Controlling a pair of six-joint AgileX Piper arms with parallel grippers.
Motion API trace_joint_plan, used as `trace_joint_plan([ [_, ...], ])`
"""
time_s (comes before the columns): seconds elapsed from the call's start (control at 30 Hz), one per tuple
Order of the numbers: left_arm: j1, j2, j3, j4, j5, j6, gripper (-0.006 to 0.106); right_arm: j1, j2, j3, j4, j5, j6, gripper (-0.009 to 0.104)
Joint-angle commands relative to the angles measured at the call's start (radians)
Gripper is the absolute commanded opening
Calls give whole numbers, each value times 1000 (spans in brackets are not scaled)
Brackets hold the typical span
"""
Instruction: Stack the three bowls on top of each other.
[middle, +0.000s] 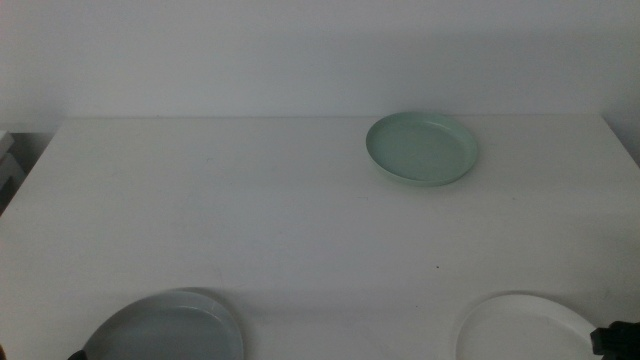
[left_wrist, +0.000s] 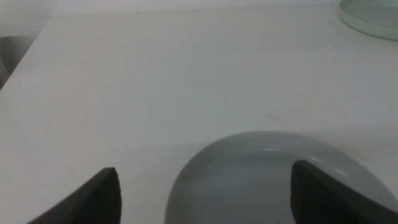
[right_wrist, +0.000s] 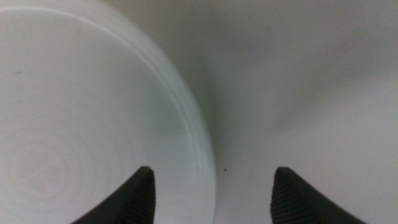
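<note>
Three bowls lie apart on the bench (middle: 300, 210), none stacked. My left end effector (left_wrist: 205, 193) is spread wide, held well above the bench near the grey bowl (middle: 165, 328) at the front left. My right end effector (right_wrist: 214, 190) gapes over the white bowl (middle: 520, 328)'s rim at the front right. The mint green bowl (middle: 421, 148) sits well away, at the back.
</note>
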Motion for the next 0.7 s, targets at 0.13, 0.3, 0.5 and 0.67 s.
trace_joint_plan([
  [0.13,-1,-15,6,-2,-75,-4,90,-3,61,-9,6,-91,2,38],
  [0.3,-1,-15,6,-2,-75,-4,90,-3,97,-9,25,-131,2,25],
  [0.5,-1,-15,6,-2,-75,-4,90,-3,142,-9,25,-134,1,10],
  [0.67,-1,-15,6,-2,-75,-4,90,-3,133,-21,29,-93,2,0],
])
